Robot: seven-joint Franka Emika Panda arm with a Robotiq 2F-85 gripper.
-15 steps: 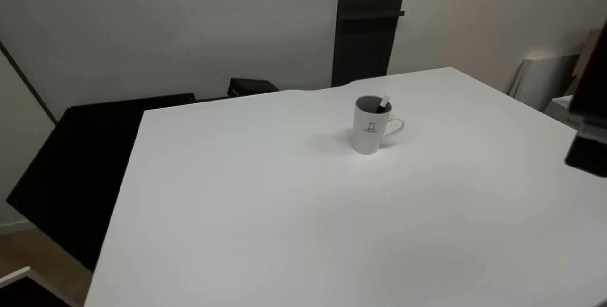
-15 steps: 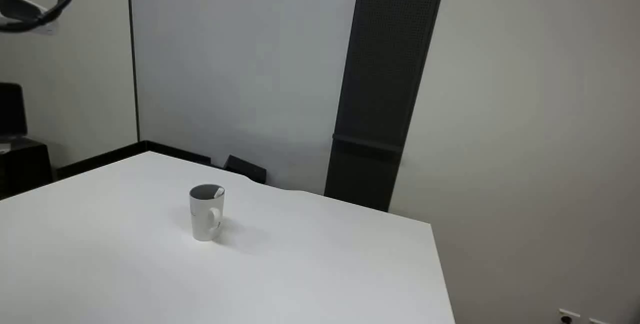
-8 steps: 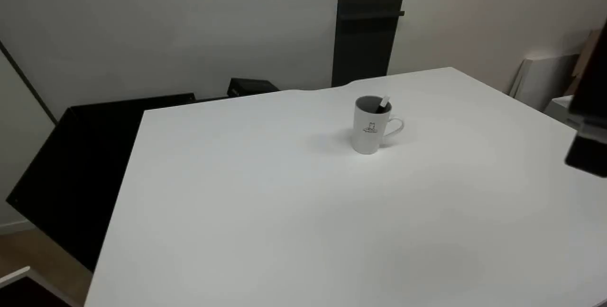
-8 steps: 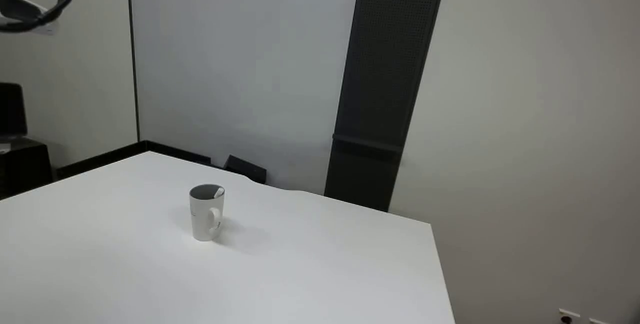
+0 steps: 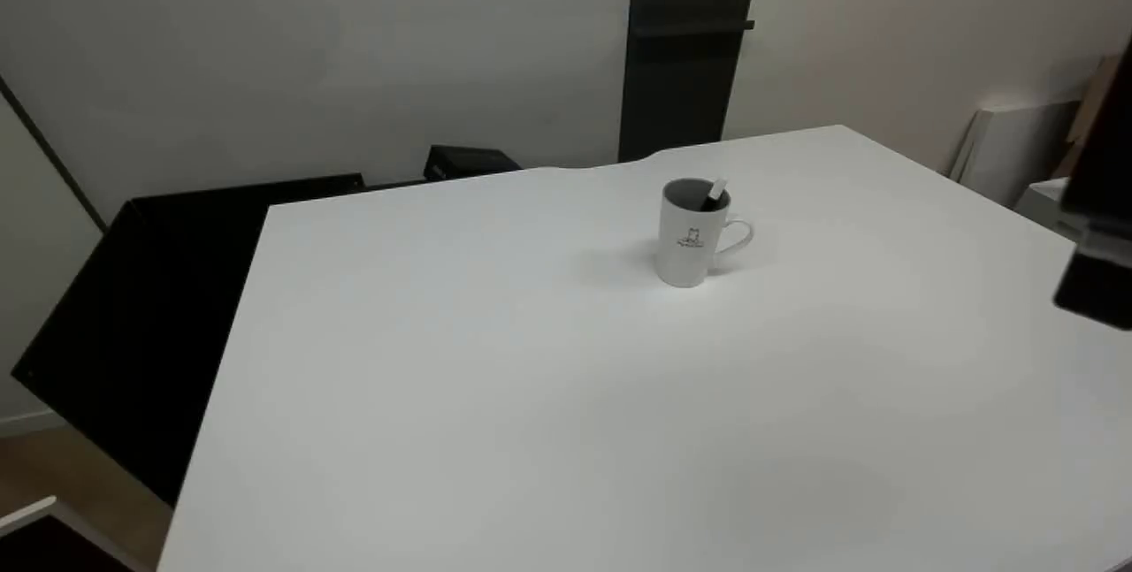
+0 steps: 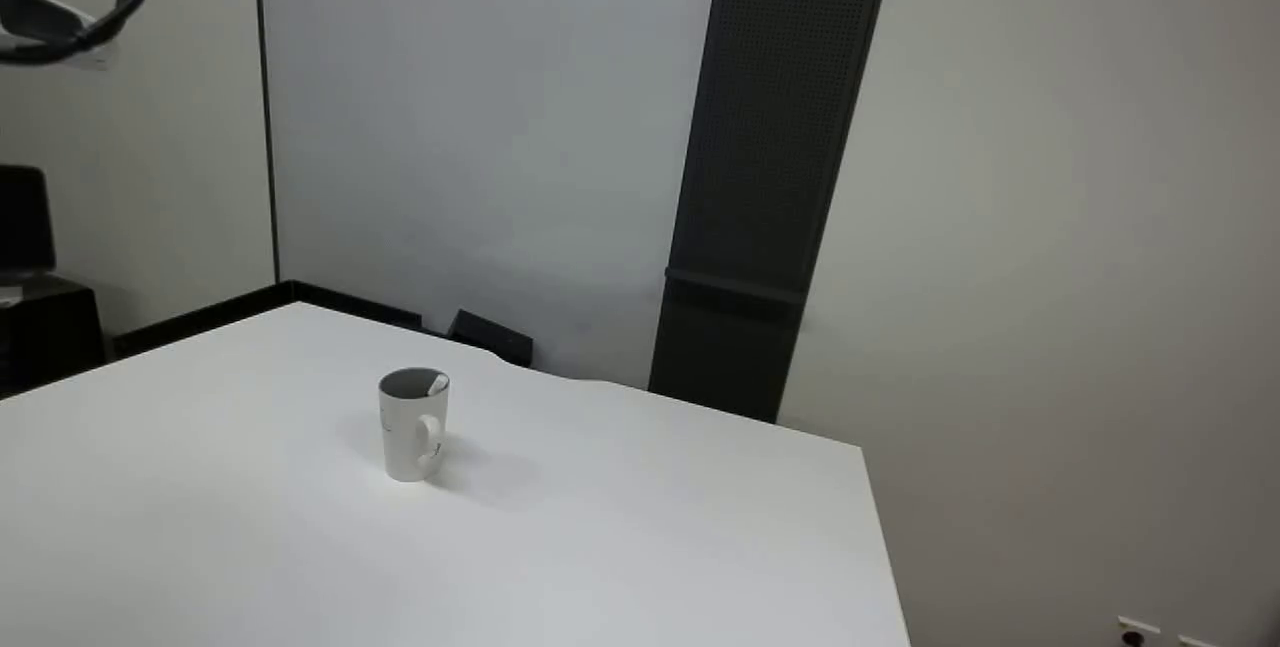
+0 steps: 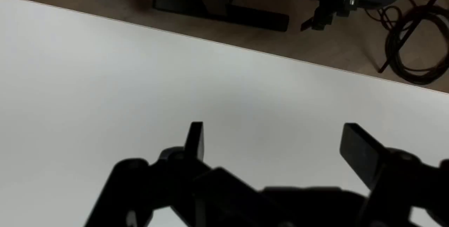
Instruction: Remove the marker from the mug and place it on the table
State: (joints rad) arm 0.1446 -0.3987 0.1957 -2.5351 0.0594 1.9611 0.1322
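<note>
The mug [image 5: 685,249] stands upright on the white table [image 5: 460,395]. It is white with a grey inside and a side handle; it also shows in an exterior view [image 6: 404,439]. The marker [image 5: 717,190] leans inside the mug, its white end above the rim on the handle side and part of its black body visible; the rest is hidden. Its white end also shows in an exterior view [image 6: 438,384]. My gripper [image 7: 272,125] is open and empty above the table, near an edge. Mug and marker are out of the wrist view.
A dark arm or gripper part [image 5: 1097,280] shows at the right edge of an exterior view. A black surface [image 5: 133,333] lies left of the table. Beyond the table edge in the wrist view are a black stand [image 7: 221,11] and coiled cable [image 7: 417,44] on the floor.
</note>
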